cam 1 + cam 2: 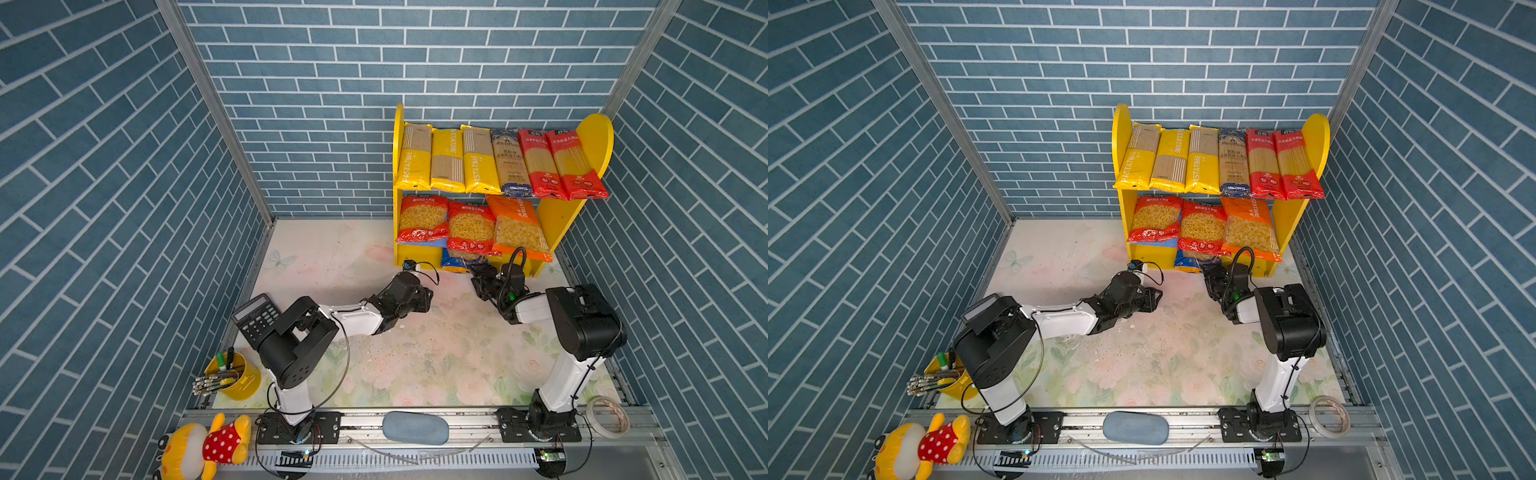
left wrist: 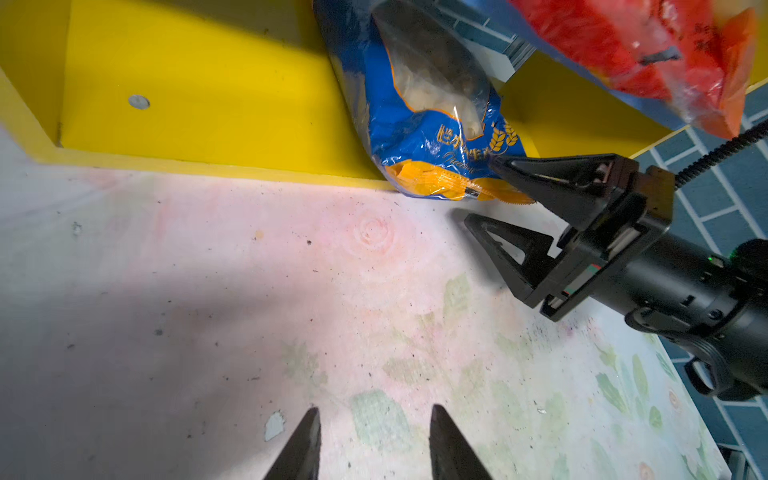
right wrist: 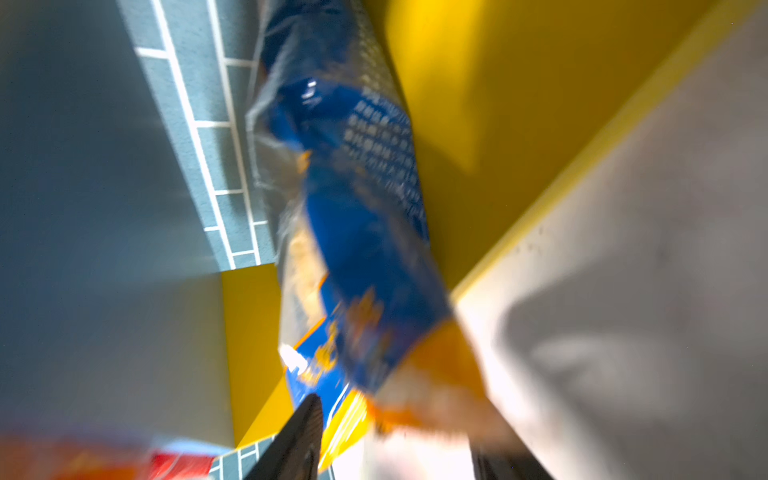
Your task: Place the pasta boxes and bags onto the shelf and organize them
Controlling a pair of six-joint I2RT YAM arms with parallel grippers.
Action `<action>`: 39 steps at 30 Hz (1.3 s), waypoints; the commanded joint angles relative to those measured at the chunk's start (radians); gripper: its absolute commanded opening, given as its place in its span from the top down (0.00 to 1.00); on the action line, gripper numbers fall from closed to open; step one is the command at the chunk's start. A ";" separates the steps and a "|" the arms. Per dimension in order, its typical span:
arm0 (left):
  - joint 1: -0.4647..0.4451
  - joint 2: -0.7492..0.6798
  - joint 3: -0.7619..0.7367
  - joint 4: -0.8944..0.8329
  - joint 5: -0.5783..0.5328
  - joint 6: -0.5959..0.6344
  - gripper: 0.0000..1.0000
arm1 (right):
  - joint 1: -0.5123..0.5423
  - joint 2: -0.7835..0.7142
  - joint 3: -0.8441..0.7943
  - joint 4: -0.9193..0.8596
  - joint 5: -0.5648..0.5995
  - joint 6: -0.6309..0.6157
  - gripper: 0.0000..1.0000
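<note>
Shows only a sliver of the blue bag [image 1: 459, 262] [image 1: 1192, 262] in both top views, low at the front of the shelf [image 1: 595, 137] [image 1: 1317, 141], tucked beneath two red wide bags [image 1: 422, 220] and the orange wide bag [image 1: 519, 226] overhanging the lower tier. Hides both shelf boards almost wholly under packs, with six long packs [image 1: 478, 160] side by side on the upper tier. Leaves the left pincer [image 1: 422, 297] and right pincer [image 1: 480, 274] hard to read from above, dark against dark arm parts in front of the shelf.

Reveals more from the left wrist: blue bag [image 2: 415, 124] standing in the shelf's [image 2: 187, 104] bottom bay, orange sealed end spilling over the yellow base strip onto the surface [image 2: 208, 270]. Catches the right pincer [image 2: 482, 190] there with jaws parted, one fingertip [image 2: 498, 163] at the bag's lower edge, the other down by the surface; contact impossible to judge, nothing clamped between them. Cuts the left pincer [image 2: 374, 436] down to two tips, apart and empty, back from the shelf.

Blurs badly from the right wrist: blue bag [image 3: 365, 232] against the shelf's yellow [image 3: 478, 124], one finger [image 3: 295, 436] distinct, the other barely made out.
</note>
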 commanded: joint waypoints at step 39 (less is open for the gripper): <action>0.329 -0.495 -0.700 0.725 -0.806 0.880 0.14 | -0.117 -0.717 -0.322 -0.323 0.887 -1.155 0.28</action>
